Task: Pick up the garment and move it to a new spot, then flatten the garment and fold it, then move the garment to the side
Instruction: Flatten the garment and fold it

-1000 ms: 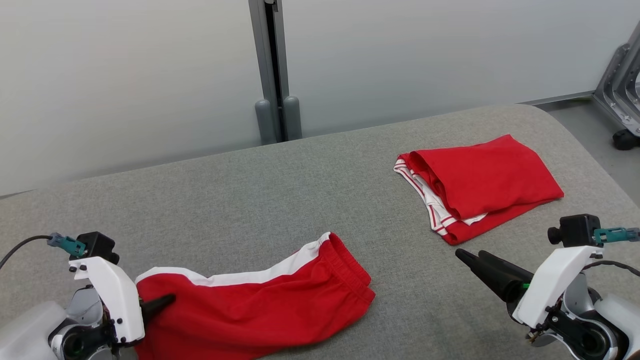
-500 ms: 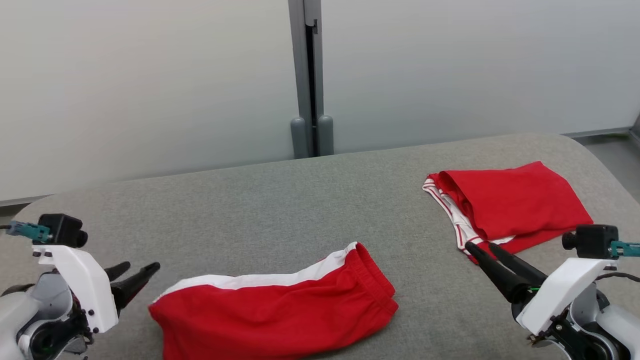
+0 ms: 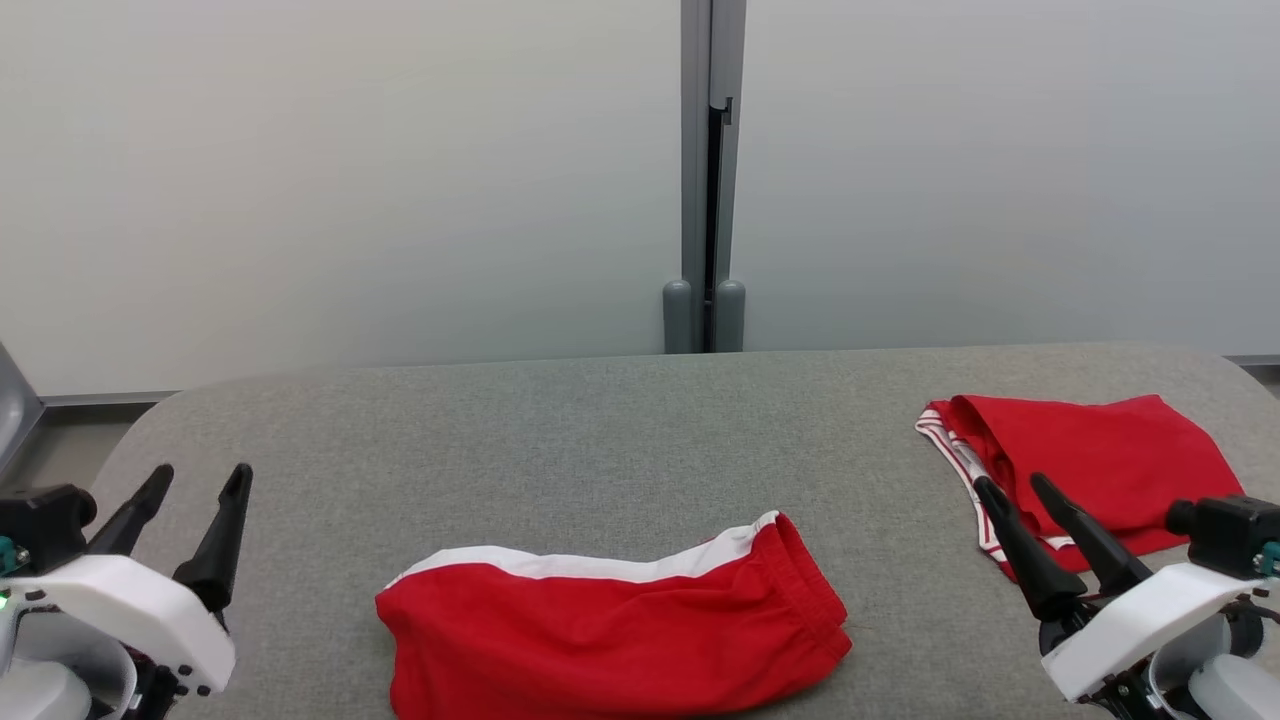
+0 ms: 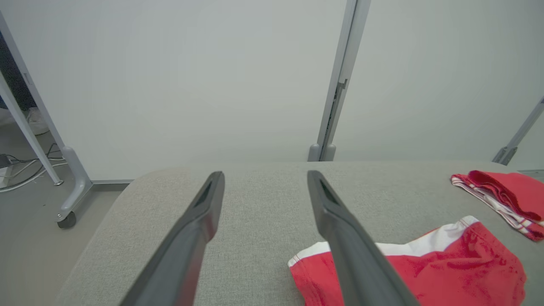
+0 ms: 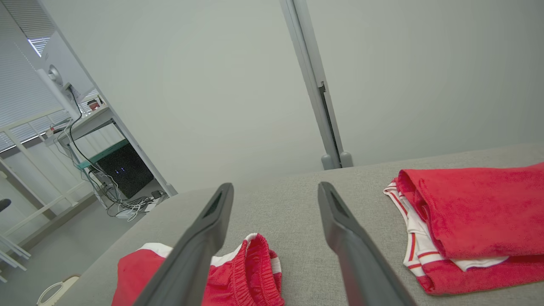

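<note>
Cut off: the red shorts (image 3: pixel 610 630) run off the bottom of the head view, so their near hem is unseen. Both arms are cropped at the lower corners.
Covered: in the left wrist view one dark finger (image 4: pixel 348 250) lies across the shorts' white-banded end.
Hard to make out: the folded red garment (image 3: pixel 1100 455) shows a white, red-striped layer under its red top. What kind of garment it is cannot be told. Its near right corner sits behind the right arm's camera block.
Contact in doubt: in the head view the right gripper (image 3: pixel 1012 483) overlaps that garment's near left edge. The right wrist view shows the cloth beside the fingers with a strip of grey between, so they are apart.
Left pincer: the left gripper (image 3: pixel 200 472) has its fingers spread wide with nothing between them. It is at the table's left end, apart from the shorts.
Right pincer: fingers spread wide, empty.
Task item: the shorts lie flat, lightly wrinkled, at the near middle of the table (image 3: pixel 560 430), white band on the far side, waistband to the right.
Edges: the far edge runs along the pale wall below the grey post (image 3: pixel 708 170). Both far corners are rounded. The near edge is out of frame.
Open room: bare grey surface lies behind the shorts up to the far edge, between the shorts and the left gripper, and between the shorts and the folded garment.
Beyond the left end: a wheeled frame leg (image 4: pixel 70 204) stands on the floor.
</note>
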`<state>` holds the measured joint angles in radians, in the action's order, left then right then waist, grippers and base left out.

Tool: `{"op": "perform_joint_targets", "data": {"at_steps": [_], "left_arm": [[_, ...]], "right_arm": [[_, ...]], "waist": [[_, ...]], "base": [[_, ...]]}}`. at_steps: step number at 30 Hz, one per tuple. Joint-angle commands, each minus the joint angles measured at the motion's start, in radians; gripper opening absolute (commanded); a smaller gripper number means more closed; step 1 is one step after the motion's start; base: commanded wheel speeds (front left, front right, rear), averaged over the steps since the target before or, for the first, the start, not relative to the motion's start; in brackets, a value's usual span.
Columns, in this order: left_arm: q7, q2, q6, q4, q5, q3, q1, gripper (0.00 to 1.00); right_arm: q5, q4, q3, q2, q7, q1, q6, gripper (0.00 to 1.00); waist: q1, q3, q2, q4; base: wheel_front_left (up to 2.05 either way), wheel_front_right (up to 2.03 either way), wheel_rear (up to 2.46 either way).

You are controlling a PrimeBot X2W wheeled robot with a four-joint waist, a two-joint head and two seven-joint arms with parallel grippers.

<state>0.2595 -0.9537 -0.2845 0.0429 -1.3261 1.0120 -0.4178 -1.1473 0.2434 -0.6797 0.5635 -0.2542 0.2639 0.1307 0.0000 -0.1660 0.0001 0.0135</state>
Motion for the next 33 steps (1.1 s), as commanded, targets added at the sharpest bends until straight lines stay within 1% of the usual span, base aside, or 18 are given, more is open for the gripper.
{"op": "perform_joint_targets", "data": {"at_steps": [1, 2, 4, 6, 7, 9, 10, 11, 14, 17, 19, 20, 26, 31, 33], "left_arm": [[0.005, 0.022, -0.031, -0.028, 0.038, -0.062, 0.031, 1.0], [0.005, 0.042, -0.053, -0.048, 0.066, -0.115, 0.074, 1.0], [0.005, 0.095, -0.094, -0.091, 0.139, -0.238, 0.167, 1.0], [0.004, 0.141, -0.124, -0.124, 0.233, -0.343, 0.263, 1.0], [0.005, 0.173, -0.139, -0.14, 0.286, -0.407, 0.306, 1.0], [0.004, 0.225, -0.152, -0.158, 0.395, -0.482, 0.397, 1.0], [0.005, 0.254, -0.15, -0.165, 0.441, -0.509, 0.435, 1.0], [0.005, 0.308, -0.138, -0.167, 0.51, -0.56, 0.5, 1.0], [0.005, 0.38, -0.106, -0.159, 0.576, -0.618, 0.58, 1.0], [0.005, 0.441, -0.075, -0.165, 0.651, -0.674, 0.628, 1.0], [0.005, 0.473, -0.05, -0.157, 0.689, -0.691, 0.657, 1.0], [0.005, 0.473, -0.05, -0.157, 0.689, -0.691, 0.657, 1.0], [0.005, 0.52, 0.014, -0.118, 0.747, -0.725, 0.68, 1.0], [0.005, 0.541, 0.049, -0.093, 0.765, -0.74, 0.685, 1.0], [0.005, 0.545, 0.056, -0.085, 0.771, -0.744, 0.685, 1.0]], "right_arm": [[0.055, 0.008, 0.021, -0.005, -0.009, -0.02, 0.0, 1.0], [0.096, 0.013, 0.043, -0.017, -0.012, -0.036, 0.0, 1.0], [0.172, 0.0, 0.12, -0.063, -0.012, -0.068, 0.0, 1.0], [0.263, -0.014, 0.19, -0.103, -0.012, -0.108, 0.0, 1.0], [0.304, -0.024, 0.229, -0.127, -0.012, -0.129, 0.0, 1.0], [0.381, -0.033, 0.291, -0.167, -0.012, -0.171, 0.0, 1.0], [0.418, -0.04, 0.312, -0.187, -0.011, -0.191, 0.0, 1.0], [0.483, -0.056, 0.364, -0.227, -0.011, -0.224, 0.0, 1.0], [0.551, -0.068, 0.401, -0.273, -0.012, -0.275, 0.0, 1.0], [0.593, -0.068, 0.392, -0.285, -0.012, -0.296, 0.0, 1.0], [0.608, -0.063, 0.385, -0.287, -0.012, -0.304, 0.0, 1.0], [0.608, -0.063, 0.385, -0.287, -0.012, -0.304, 0.0, 1.0], [0.611, -0.057, 0.367, -0.279, -0.009, -0.29, 0.0, 1.0], [0.603, -0.05, 0.359, -0.272, -0.001, -0.281, 0.0, 1.0], [0.6, -0.046, 0.354, -0.269, 0.007, -0.277, 0.0, 1.0]], "waist": [[0.0, -0.003, -0.0001, 0.008], [0.0, -0.004, -0.0001, 0.012], [0.0, -0.004, -0.0001, 0.014], [0.0, -0.003, -0.0001, 0.013], [0.0, -0.003, -0.0001, 0.013], [0.0, -0.005, -0.0001, 0.014], [0.0, -0.006, -0.0001, 0.014], [0.0, -0.009, -0.0001, 0.014], [0.0, -0.016, -0.0001, 0.011], [0.0, -0.018, -0.0001, 0.006], [0.0, -0.02, -0.0001, 0.005], [0.0, -0.02, -0.0001, 0.005], [0.0, -0.027, -0.0001, 0.004], [0.0, -0.031, -0.0001, 0.006], [0.0, -0.032, -0.0001, 0.006]], "base": [[0.0, 0.0, 0.0], [0.0, 0.0, 0.0], [0.0, 0.0, 0.0], [0.0, 0.0, 0.0], [0.0, 0.0, 0.0], [0.0, 0.0, 0.0], [0.0, 0.0, 0.0], [0.0, 0.0, 0.0], [0.0, 0.0, 0.0], [0.0, 0.0, 0.0], [0.0, 0.0, 0.0], [0.0, 0.0, 0.0], [0.0, 0.0, 0.0], [0.0, 0.0, 0.0], [0.0, 0.0, 0.0]]}}
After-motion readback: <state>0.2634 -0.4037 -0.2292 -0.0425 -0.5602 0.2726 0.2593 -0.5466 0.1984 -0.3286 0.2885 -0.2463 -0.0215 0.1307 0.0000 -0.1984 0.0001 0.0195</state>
